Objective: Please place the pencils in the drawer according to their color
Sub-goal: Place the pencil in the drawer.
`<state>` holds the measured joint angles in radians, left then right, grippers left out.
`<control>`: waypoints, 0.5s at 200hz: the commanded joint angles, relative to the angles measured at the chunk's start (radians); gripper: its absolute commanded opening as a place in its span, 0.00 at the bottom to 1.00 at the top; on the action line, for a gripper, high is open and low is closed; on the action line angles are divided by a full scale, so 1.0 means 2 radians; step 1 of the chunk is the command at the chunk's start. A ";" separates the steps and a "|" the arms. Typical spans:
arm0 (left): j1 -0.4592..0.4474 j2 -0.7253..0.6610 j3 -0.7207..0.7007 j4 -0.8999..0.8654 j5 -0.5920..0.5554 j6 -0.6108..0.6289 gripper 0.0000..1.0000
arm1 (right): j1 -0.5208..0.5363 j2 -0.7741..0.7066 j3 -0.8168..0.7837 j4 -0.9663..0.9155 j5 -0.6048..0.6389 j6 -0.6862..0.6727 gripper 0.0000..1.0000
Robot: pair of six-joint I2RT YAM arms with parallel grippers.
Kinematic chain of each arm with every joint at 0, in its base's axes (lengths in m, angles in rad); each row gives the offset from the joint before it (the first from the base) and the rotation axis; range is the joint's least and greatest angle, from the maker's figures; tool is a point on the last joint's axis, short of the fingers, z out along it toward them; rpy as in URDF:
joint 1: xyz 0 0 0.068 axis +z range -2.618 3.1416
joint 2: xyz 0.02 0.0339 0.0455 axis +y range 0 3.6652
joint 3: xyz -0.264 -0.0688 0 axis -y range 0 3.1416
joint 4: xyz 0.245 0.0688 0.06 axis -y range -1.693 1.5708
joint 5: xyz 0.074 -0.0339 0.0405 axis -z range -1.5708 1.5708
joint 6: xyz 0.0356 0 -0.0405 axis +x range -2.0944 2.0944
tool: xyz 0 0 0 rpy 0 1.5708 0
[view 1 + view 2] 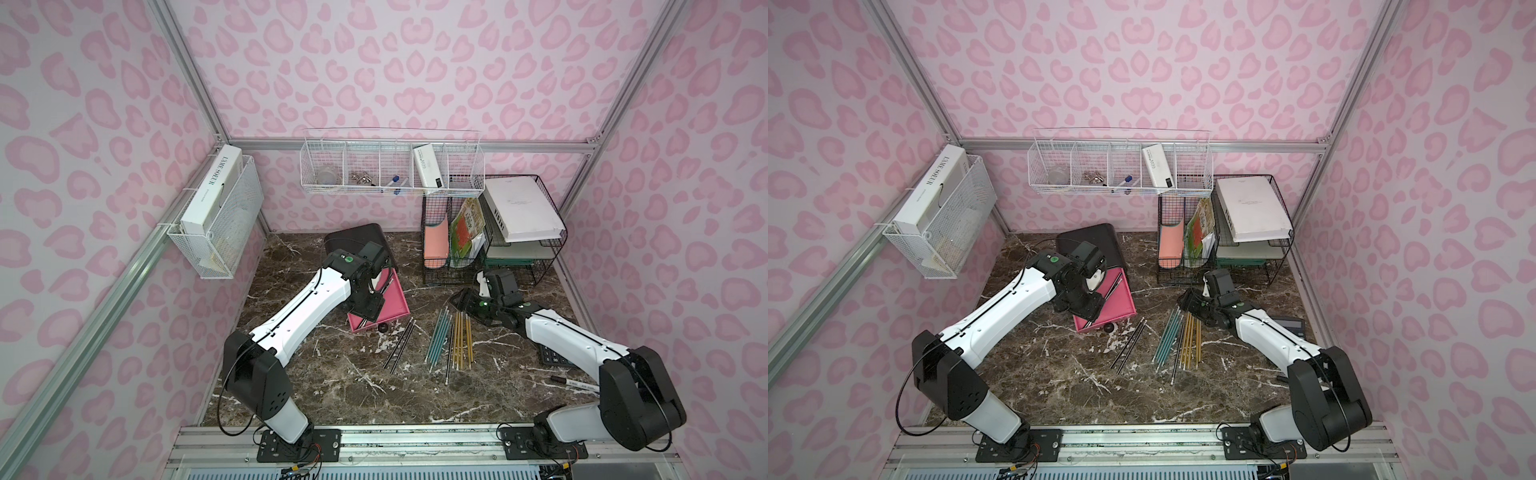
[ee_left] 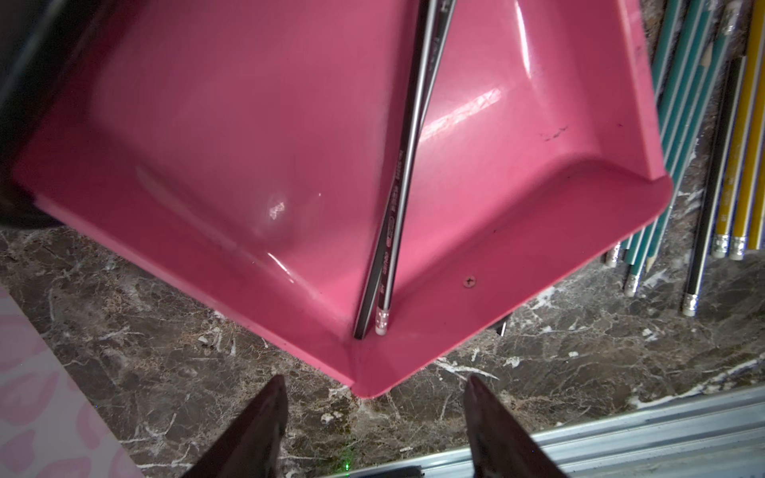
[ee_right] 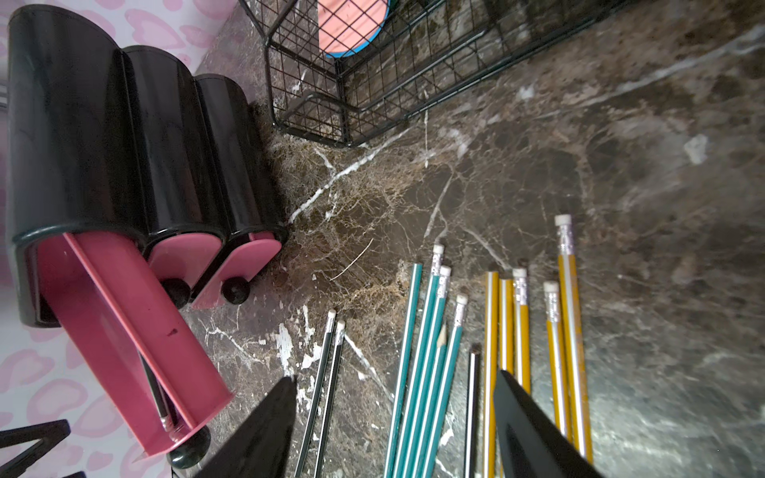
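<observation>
- Left wrist view: pulled-out pink plastic drawer [image 2: 207, 145] holding two black silver-striped pencils [image 2: 396, 207]; left gripper [image 2: 374, 385] spread apart, empty, just off the drawer's corner.
- Right wrist view: right gripper [image 3: 396, 375] parted, empty, over teal-green pencils [image 3: 430, 351] and yellow pencils [image 3: 491, 331] on brown marble tabletop [image 3: 621, 165].
- Black wire-mesh rack [image 3: 347, 142] behind; left arm [image 1: 299, 307] partly hiding drawer in both top views.

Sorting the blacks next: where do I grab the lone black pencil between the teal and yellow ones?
Grip the lone black pencil near its eraser end, coming from above with the jaws across the shaft. That end sticks out past the teal pencils and yellow pencils, probably leaving finger room.
</observation>
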<state>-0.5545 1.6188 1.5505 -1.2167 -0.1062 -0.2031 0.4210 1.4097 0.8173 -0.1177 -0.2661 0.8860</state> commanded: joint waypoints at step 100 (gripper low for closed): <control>-0.044 -0.146 -0.065 0.004 0.092 -0.042 0.86 | 0.001 -0.002 -0.010 0.010 -0.002 -0.006 0.68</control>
<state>-0.6067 1.3693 1.4845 -1.2716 0.0196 -0.2379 0.4206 1.4082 0.8059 -0.1070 -0.2699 0.8852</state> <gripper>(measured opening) 0.848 0.679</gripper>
